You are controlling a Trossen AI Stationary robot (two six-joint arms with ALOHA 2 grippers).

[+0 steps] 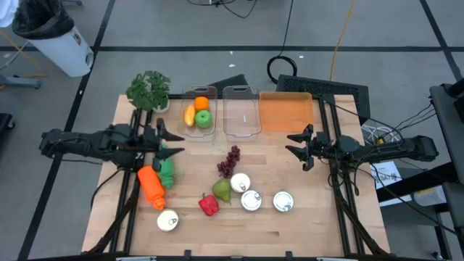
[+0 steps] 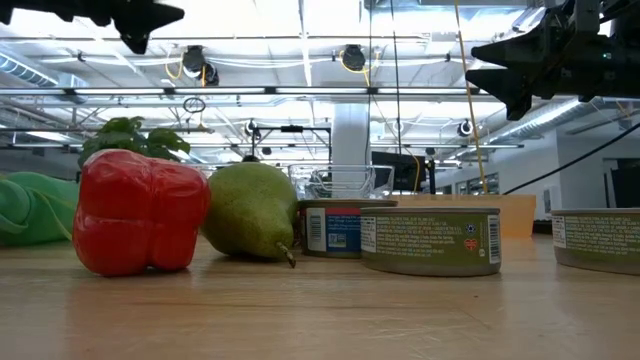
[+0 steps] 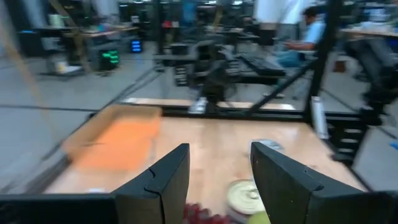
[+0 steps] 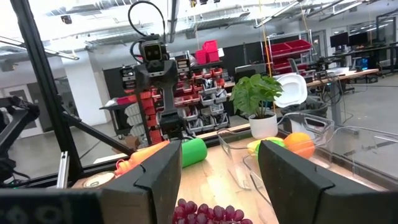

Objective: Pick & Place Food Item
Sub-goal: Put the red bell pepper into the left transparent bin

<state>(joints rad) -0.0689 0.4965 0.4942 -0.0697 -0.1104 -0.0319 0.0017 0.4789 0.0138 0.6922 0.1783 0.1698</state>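
Food lies on the wooden table (image 1: 312,225): an orange bottle (image 1: 151,186), a green bottle (image 1: 167,172), a red pepper (image 1: 209,205), a pear (image 1: 222,190) and dark grapes (image 1: 230,161). My left gripper (image 1: 177,143) hangs open above the table's left part, pointing level toward the right edge, just above the green bottle. My right gripper (image 1: 290,143) stands open at the right, pointing toward the left edge, with the grapes (image 4: 208,213) ahead of it. Neither has anything between its fingers, as both the left (image 3: 217,168) and right (image 4: 217,168) wrist views show.
At the back, a clear bin (image 1: 199,110) holds an orange, a yellow fruit and a green apple, beside an empty clear bin (image 1: 241,111) and an orange tray (image 1: 286,112). A potted plant (image 1: 148,90) stands far left. Several cans (image 1: 251,201) lie near the front.
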